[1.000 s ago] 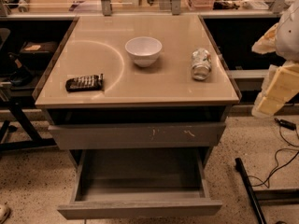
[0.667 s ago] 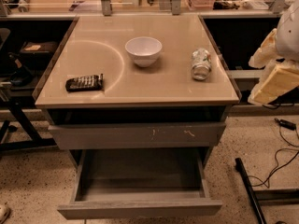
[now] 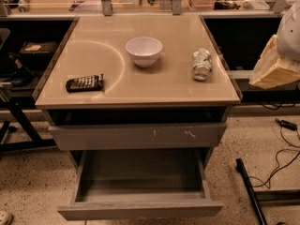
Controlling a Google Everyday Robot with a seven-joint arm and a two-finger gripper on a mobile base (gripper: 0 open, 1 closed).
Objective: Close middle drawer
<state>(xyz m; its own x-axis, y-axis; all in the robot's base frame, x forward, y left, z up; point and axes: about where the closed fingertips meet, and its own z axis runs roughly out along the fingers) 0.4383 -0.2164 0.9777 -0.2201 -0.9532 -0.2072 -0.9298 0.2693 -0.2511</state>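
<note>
The middle drawer (image 3: 140, 210) is a wide, shallow grey wood-grain drawer with a plain front. It is pulled far out under the table, and its inside is bare. Above it, the drawer front with pale scratch marks (image 3: 136, 136) stands slightly out from the frame. The narrowest drawer front is out of view. My gripper (image 3: 273, 69) shows as a pale tan and white shape at the right edge, level with the tabletop. It is well to the right of the drawers and touches nothing.
On the beige tabletop (image 3: 140, 86) are a white bowl (image 3: 144, 50), a crushed can (image 3: 202, 63) lying on its side and a black wrapped snack bar. Dark shelving stands on both sides. Cables (image 3: 286, 144) and a black floor bar (image 3: 251, 191) lie at the right.
My gripper at the right edge is closing. The drawers and the things on the table have not moved.
</note>
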